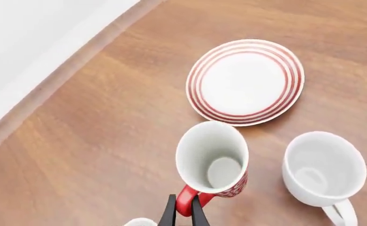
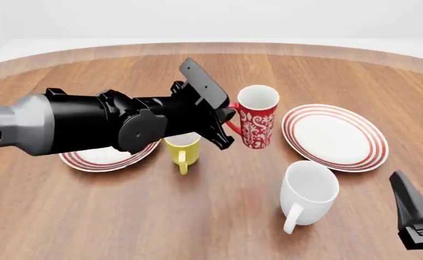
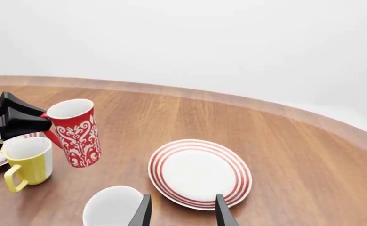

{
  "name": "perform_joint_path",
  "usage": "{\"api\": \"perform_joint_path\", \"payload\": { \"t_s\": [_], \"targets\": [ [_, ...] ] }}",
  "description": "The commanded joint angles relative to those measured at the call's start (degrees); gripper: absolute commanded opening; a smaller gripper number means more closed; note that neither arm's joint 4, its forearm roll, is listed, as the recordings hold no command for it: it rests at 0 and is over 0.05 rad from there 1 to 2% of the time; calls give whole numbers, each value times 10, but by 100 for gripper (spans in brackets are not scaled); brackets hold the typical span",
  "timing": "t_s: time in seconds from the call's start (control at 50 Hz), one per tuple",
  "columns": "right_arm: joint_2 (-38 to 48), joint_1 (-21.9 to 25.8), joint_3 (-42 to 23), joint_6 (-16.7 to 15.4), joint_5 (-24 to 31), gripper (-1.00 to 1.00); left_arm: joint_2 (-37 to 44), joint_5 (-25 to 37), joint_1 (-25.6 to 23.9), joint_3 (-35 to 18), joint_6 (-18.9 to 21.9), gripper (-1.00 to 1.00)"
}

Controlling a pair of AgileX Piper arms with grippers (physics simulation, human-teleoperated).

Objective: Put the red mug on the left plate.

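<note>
The red mug [image 2: 259, 118] with its white floral pattern is near the table's middle, leaning a little; whether it rests on the wood I cannot tell. My left gripper [image 2: 230, 121] is shut on its red handle [image 1: 186, 200], seen between the black fingers [image 1: 170, 214]. The mug also shows in the right wrist view [image 3: 76, 133]. The left plate [image 2: 99, 158] lies to the left of the mug, mostly hidden under my left arm. My right gripper [image 3: 182, 214] is open and empty, low at the front right [image 2: 407, 190].
A yellow mug [image 2: 183, 150] stands to the left of the red mug, beside the left plate. A large white mug [image 2: 309, 192] stands front right. The second ringed plate [image 2: 334, 135] lies to the right of the red mug. The table's curved far edge [image 2: 211, 49] runs behind.
</note>
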Motion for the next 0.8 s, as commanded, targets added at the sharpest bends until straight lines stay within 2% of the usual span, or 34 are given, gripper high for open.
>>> {"api": "perform_joint_path", "payload": {
  "t_s": [0.02, 0.24, 0.5, 0.8],
  "targets": [
    [-12, 2, 0, -4, 11, 100, -63, 53, 15, -21, -9, -100],
    [-12, 2, 0, -7, 10, 100, -81, 69, 58, -34, -13, -100],
    [-12, 4, 0, -11, 9, 100, -93, 50, 112, -18, -19, -100],
    [-12, 5, 0, -14, 9, 100, -74, 15, 212, -8, -20, -100]
  ]
}}
